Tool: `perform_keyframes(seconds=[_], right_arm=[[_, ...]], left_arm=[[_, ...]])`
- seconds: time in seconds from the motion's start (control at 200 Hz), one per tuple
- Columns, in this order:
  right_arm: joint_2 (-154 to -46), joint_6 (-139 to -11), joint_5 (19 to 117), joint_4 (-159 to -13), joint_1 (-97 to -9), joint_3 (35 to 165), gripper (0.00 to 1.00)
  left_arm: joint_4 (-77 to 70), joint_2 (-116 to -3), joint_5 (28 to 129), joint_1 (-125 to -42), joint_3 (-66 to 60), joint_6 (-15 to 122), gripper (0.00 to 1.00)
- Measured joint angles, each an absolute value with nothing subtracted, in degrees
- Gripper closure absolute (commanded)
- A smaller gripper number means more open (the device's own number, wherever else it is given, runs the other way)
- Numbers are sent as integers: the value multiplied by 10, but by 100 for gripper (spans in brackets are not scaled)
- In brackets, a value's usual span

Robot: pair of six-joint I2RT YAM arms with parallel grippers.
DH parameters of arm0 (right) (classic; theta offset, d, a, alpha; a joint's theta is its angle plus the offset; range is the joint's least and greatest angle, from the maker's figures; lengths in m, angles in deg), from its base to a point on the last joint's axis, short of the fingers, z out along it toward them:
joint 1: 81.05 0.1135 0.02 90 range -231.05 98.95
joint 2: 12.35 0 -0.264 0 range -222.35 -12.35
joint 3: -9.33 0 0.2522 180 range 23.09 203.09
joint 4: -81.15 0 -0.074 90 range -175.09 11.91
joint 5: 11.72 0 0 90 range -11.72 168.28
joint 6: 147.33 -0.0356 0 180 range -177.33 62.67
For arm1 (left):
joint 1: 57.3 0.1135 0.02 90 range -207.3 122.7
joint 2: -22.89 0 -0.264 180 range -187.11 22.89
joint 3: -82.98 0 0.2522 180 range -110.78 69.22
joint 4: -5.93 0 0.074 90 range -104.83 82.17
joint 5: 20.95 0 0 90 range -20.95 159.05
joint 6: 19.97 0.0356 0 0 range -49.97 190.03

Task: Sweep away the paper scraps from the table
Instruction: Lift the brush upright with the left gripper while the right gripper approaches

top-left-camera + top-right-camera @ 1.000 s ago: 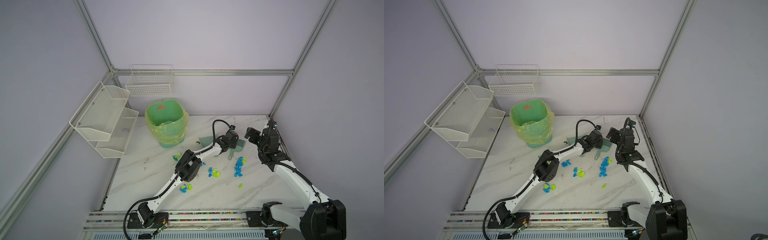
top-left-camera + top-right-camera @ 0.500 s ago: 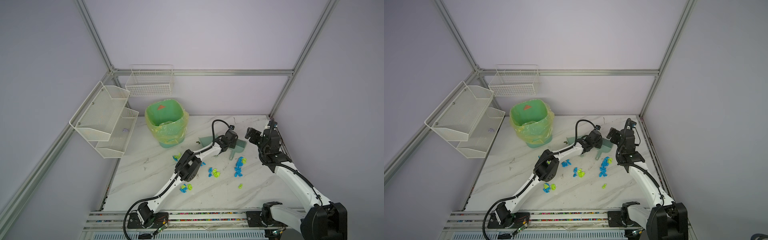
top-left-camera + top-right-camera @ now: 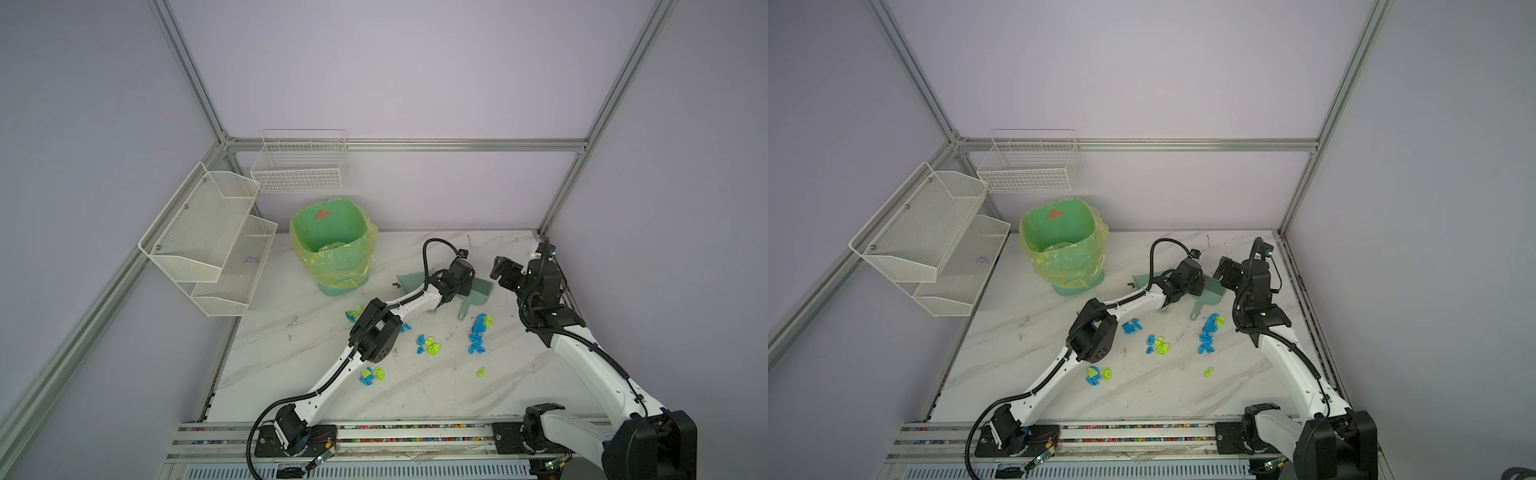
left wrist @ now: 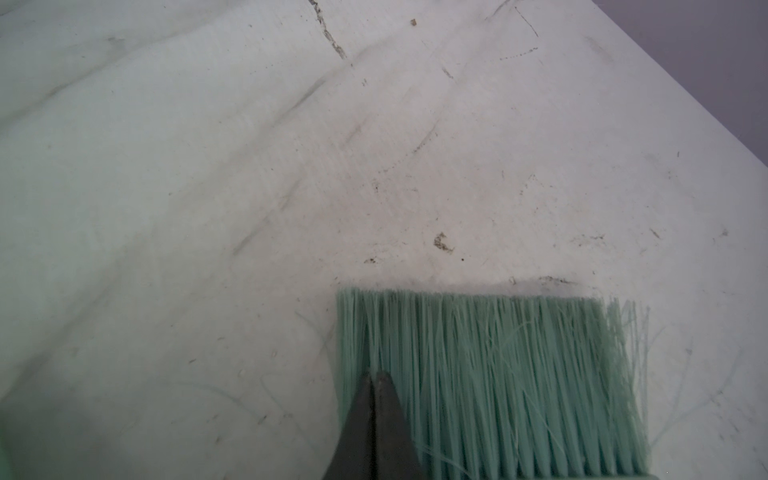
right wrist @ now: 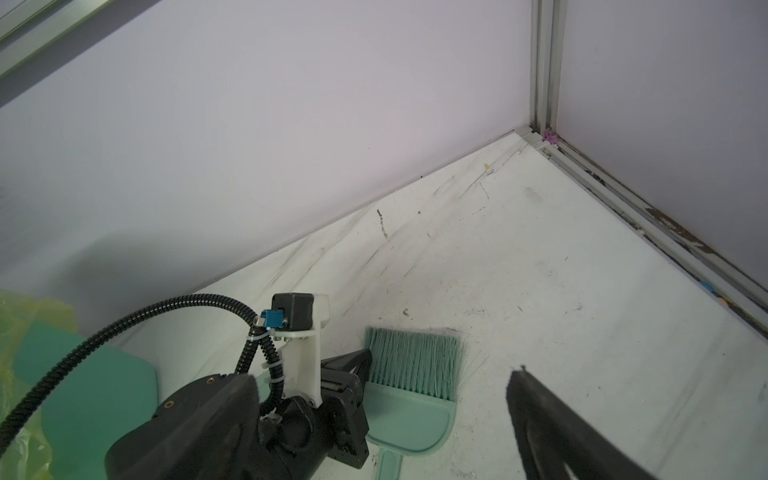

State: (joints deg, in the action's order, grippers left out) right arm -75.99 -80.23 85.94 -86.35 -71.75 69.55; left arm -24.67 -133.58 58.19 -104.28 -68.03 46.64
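Standing by the bench (image 3: 291,365) with the far wall as twelve o'clock, I see the paper scraps (image 3: 477,334) in both top views, lying in blue and yellow-green clumps across the middle. The mint hand brush (image 3: 482,287) lies flat at about twelve o'clock from the nearest clump, its handle (image 3: 462,311) pointing to seven. The left tool (image 3: 464,286) sits at the brush's nine o'clock edge. The right tool (image 3: 495,269) hovers at its one o'clock, spread and empty. The dustpan (image 3: 409,281) lies further out at nine, and the lined bin (image 3: 332,245) at ten.

From the left wrist, the left tool's fingertips (image 4: 388,399) are pressed together, tip against tip, at the side edge of the bristles (image 4: 498,374). The bristle edge is pinched between them, so I'd call the brush held.

From the right wrist the story matches: the black jaws lie along the corner of the bristles, and the handle is free.

The step in hand looks like picking up the brush. To do it well, I'd open the left tool, draw it back to the handle, straddle that squarely and close firmly. Pinching at the bristle edge would let the brush twist once it drags against the scraps.
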Motion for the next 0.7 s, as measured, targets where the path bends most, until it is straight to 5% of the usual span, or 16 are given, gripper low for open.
perform_keyframes(seconds=[0.7], right_arm=[[-749,-865,729,-865,-717,688,6]], left_arm=[[-185,-1170,627,-1002,-616,449,100]])
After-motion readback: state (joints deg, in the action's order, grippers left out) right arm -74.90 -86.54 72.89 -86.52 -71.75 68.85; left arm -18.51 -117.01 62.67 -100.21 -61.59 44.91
